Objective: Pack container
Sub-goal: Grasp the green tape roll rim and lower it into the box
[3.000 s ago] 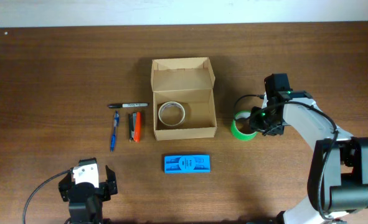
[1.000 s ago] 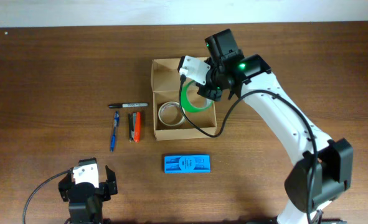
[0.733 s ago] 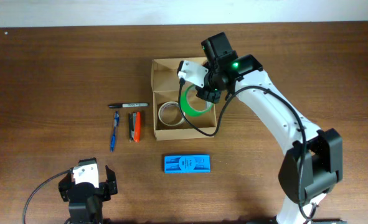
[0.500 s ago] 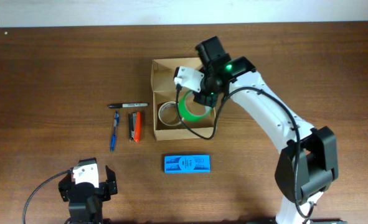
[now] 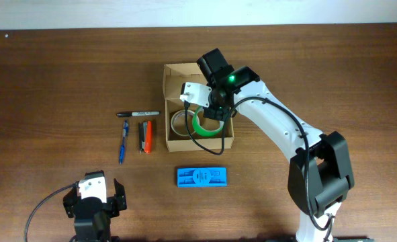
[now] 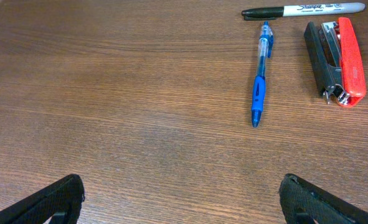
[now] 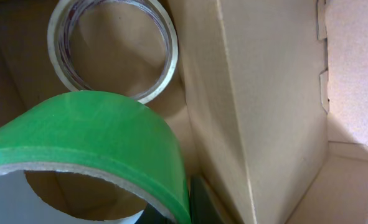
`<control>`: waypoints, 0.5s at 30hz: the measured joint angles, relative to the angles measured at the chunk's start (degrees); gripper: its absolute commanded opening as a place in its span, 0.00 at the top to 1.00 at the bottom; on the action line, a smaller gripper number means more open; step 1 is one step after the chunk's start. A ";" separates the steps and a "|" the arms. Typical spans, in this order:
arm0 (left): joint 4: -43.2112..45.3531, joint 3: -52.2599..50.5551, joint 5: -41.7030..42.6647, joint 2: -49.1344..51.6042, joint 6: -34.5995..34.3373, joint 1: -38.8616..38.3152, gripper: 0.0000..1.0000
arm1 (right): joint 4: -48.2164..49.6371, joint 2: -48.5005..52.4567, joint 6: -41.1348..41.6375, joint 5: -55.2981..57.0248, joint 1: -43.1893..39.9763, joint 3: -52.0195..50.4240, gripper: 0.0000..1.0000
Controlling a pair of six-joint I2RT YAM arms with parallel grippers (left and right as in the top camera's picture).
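The container (image 5: 178, 82), a tan cardboard box with its flap lid open at the far side, stands at the table's middle. A clear tape roll (image 5: 179, 122) lies flat inside it at the left, and it also shows in the right wrist view (image 7: 112, 46). My right gripper (image 5: 210, 115) is above the box and is shut on the rim of a green tape roll (image 5: 205, 127), which it holds tilted just right of the clear roll. In the right wrist view the green tape roll (image 7: 90, 134) fills the lower left beside the box's inner wall (image 7: 264, 93). My left gripper (image 6: 184, 205) stands open over bare table near the front edge.
Left of the box lie a black marker (image 5: 138, 113), a blue pen (image 5: 123, 141) and an orange and black stapler (image 5: 146, 136). A flat blue packet (image 5: 201, 177) lies in front of the box. The left wrist view shows the pen (image 6: 260, 74), marker (image 6: 302, 9) and stapler (image 6: 339, 59) ahead.
My right gripper took the green tape roll from the table right of the box, carried it left and brought it over the box. The left arm has not moved.
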 measured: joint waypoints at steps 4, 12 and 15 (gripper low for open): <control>0.00 0.00 0.00 0.00 0.00 0.00 0.01 | -0.09 0.00 -0.04 0.42 0.00 0.00 0.96; 0.00 0.00 0.00 -0.02 0.00 0.00 0.00 | -0.22 0.22 -0.09 0.39 0.00 0.02 0.97; 0.00 0.00 0.00 0.00 0.00 0.00 0.00 | -0.24 1.40 -0.04 0.39 0.00 0.20 0.96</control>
